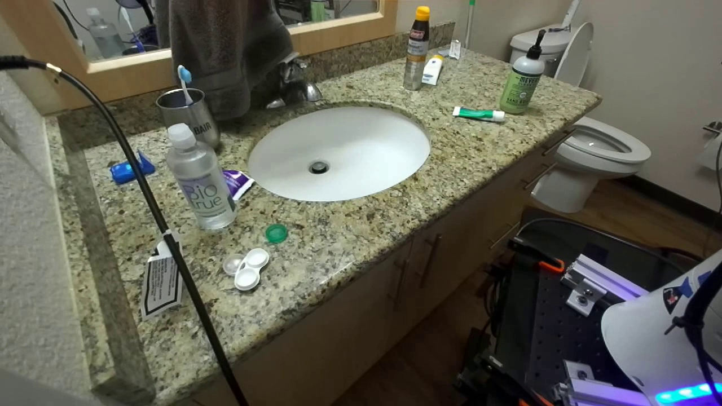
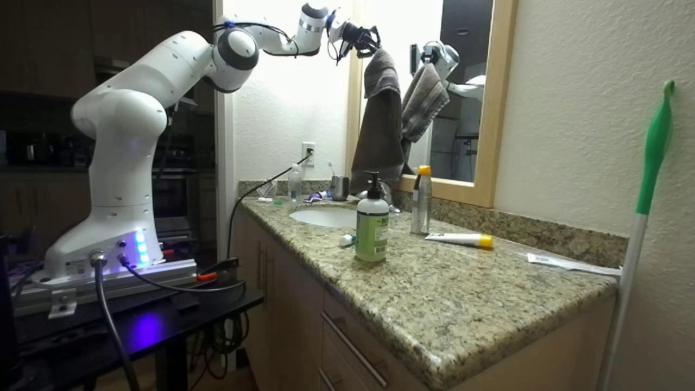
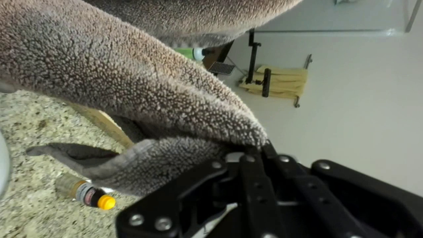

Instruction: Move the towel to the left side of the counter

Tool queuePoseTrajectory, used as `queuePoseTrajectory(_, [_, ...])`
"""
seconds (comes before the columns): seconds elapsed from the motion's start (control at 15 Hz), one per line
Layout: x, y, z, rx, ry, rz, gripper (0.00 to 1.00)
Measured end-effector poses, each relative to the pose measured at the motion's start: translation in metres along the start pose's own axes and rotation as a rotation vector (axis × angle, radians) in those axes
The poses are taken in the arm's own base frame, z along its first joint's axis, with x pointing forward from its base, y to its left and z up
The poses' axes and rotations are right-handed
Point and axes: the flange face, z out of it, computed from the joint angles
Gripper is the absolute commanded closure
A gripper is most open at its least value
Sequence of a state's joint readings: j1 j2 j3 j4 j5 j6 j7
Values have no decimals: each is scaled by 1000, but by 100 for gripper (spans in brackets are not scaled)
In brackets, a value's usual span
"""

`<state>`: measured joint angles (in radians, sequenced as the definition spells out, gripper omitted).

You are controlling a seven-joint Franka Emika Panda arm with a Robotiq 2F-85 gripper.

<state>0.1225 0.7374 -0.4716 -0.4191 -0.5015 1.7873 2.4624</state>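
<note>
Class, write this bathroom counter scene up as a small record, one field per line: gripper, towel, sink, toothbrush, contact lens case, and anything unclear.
gripper: shut on the top of the towel
towel: gray-brown, hanging in front of the mirror
sink: white oval, set into the counter
toothbrush: head up in the metal cup
lens case: white, open, green cap lying apart
unclear: whether the towel's lower end touches the counter

Metal cup upright, toothbrush leaning inside; clear bottle standing just beside it. White lens case lying near a green cap. Across the white sink from these, a yellow-capped bottle stands upright; green-and-white tube lies just beside the green pump bottle.
</note>
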Motion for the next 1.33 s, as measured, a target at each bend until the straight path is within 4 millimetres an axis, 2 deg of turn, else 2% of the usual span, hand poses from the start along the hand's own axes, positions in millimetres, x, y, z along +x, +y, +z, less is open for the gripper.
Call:
queuePoseTrajectory(0.13, [2,0,-3,-11,4,2,94])
queuePoseTrajectory(0.2, [1,1,-2,-7,1,0,99])
queuePoseTrajectory(0.4, [-4,8,8,5,18,-3,99])
queuePoseTrajectory(0.47, [-5,12,18,10,47,34,99])
queuePoseTrajectory(0.6, [-3,23,57,7,105,125,99])
queuePoseTrajectory(0.73, [23,15,101,-23,169,162,99])
queuePoseTrajectory(0.87, [59,2,131,-83,249,215,99])
queuePoseTrajectory(0.93, [71,1,138,-119,287,238,94])
queuePoseTrajectory(1.07, [88,0,141,-174,354,274,94])
queuePoseTrajectory(1.13, [90,0,140,-178,364,279,99])
queuePoseTrajectory(1.33, [87,2,138,-173,364,275,99])
